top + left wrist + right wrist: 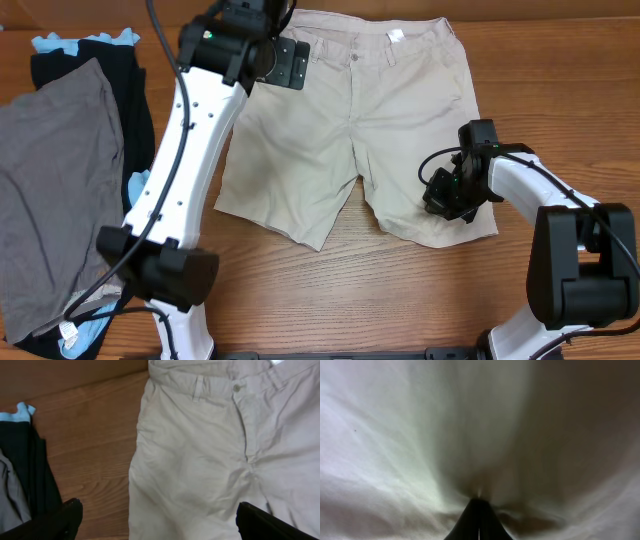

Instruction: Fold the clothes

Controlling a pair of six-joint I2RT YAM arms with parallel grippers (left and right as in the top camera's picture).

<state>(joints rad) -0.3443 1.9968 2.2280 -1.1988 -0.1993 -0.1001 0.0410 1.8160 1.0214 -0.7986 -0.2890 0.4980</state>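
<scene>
The clothes, a pair of light beige shorts (340, 130), lie spread flat on the wooden table with the waistband at the far edge. My left gripper (283, 62) hovers over the waistband's left part. In the left wrist view it (157, 520) is open wide, its fingertips (70, 512) straddling the left edge of the shorts (210, 460) with nothing between them. My right gripper (447, 195) sits on the right leg near its hem. In the right wrist view it (479, 505) is shut, and the beige cloth (420, 435) puckers in folds towards its tip.
A grey garment (55, 190) lies at the left over a black garment (110, 70), with light-blue cloth (50, 42) showing at the far left corner. The black garment (25, 460) lies close to my left fingertip. Bare wood (330, 290) runs along the table's front.
</scene>
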